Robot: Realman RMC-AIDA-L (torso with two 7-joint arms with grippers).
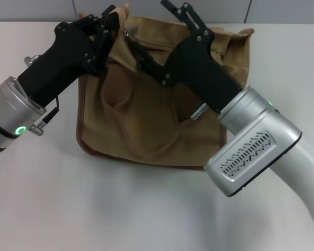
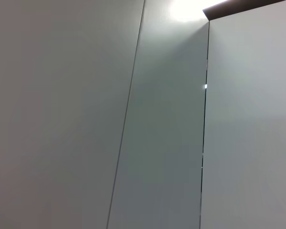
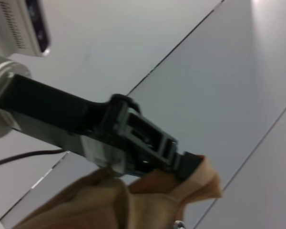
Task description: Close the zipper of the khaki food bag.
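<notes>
The khaki food bag [image 1: 141,115] lies slumped on the white table, its top towards the far wall. My left gripper [image 1: 113,23] is shut on the bag's top left corner and holds it up; the right wrist view shows those black fingers [image 3: 188,164] pinching the tan fabric [image 3: 202,183]. The zipper's small silver slider [image 1: 127,32] sits near that held corner, and the rest of the zip line is partly hidden behind my right arm. My right gripper [image 1: 146,22] stands open over the bag's top edge, its lower finger [image 1: 138,49] reaching just beside the slider.
A white table [image 1: 146,209] spreads out in front of the bag. Pale wall panels [image 2: 171,119] fill the left wrist view. The grey right forearm [image 1: 256,146] covers the bag's right side.
</notes>
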